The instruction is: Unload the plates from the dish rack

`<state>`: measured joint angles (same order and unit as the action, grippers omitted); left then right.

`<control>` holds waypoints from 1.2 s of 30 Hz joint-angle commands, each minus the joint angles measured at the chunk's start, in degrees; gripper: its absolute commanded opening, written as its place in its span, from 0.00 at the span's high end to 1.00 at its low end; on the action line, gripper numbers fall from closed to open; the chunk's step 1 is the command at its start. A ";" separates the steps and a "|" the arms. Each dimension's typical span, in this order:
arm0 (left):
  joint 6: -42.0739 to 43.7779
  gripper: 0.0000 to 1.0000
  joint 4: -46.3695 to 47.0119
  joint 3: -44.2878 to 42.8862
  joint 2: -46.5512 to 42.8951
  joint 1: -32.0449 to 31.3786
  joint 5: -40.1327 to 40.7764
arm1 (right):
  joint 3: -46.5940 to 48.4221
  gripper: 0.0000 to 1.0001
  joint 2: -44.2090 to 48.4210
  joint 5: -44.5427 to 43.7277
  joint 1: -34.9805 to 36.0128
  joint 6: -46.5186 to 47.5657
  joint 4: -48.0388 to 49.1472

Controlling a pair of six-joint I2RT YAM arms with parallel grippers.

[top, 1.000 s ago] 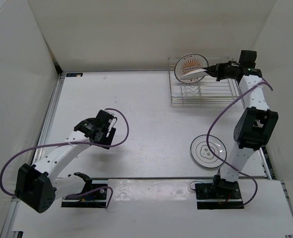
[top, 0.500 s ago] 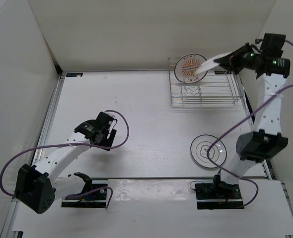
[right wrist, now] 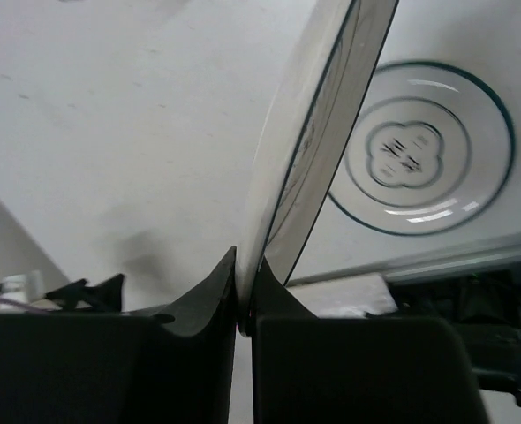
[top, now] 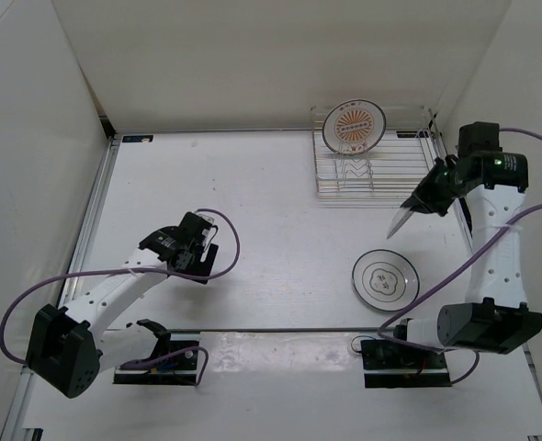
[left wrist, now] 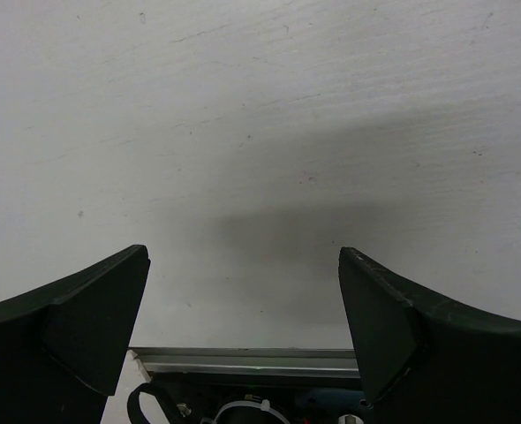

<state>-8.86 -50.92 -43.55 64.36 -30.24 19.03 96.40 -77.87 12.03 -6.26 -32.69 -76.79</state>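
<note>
Plate point(right wrist: 318, 132) rim in clamped right gripper point(right wrist: 245, 269)

Glossy white plates point(top: 385, 279), shiny metal-wire dish rack point(top: 390, 167), matt scuffed white table point(top: 253, 184), matt black left claw point(left wrist: 243, 258)

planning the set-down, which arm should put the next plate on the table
Right. Its jaws clamp one plate edge-on in the air, near the flat plate. Left jaws are open and empty, far from both and from the rack.

Your top view looks down from high at the near edge over the whole surface point(top: 253, 184). Both wrist views sit close, facing down; the right one shares the flat-lying plate point(right wrist: 419, 150) with it.
</note>
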 commanded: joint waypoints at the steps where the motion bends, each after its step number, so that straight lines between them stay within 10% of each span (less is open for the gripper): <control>1: -0.98 0.00 0.82 0.83 -2.31 -1.49 -0.84 | -6.38 1.00 3.42 -5.53 0.63 5.00 -18.04; 36: -0.01 0.00 0.03 3.65 -5.38 -7.47 4.97 | -24.68 0.89 -12.49 -13.09 11.26 5.09 -10.48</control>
<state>-8.99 -51.37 -40.58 60.38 -37.36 22.39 72.84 -89.12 -2.90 3.75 -26.74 -78.32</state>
